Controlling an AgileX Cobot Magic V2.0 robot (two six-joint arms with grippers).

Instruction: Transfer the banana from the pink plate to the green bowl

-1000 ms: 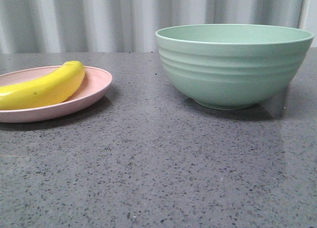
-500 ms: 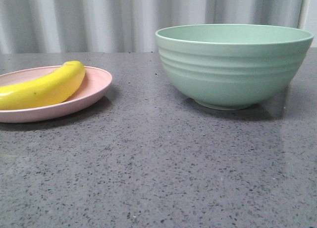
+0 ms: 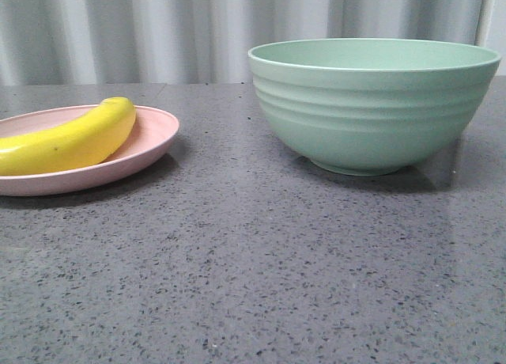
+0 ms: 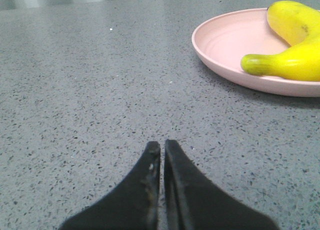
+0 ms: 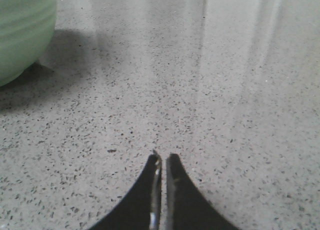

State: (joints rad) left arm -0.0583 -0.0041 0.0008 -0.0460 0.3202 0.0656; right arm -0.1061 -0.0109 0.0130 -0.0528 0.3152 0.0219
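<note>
The yellow banana (image 3: 71,138) lies on the pale pink plate (image 3: 154,130) at the left of the grey table. The mint-green ridged bowl (image 3: 371,103) stands at the right, apart from the plate. In the left wrist view the banana (image 4: 295,50) and the plate (image 4: 225,40) lie well beyond my left gripper (image 4: 162,146), which is shut and empty over bare table. In the right wrist view my right gripper (image 5: 163,157) is shut and empty, with the bowl's side (image 5: 22,30) off to one edge. Neither gripper shows in the front view.
The speckled grey tabletop (image 3: 253,261) stretches between plate and bowl. A pale corrugated wall (image 3: 158,32) stands behind the table.
</note>
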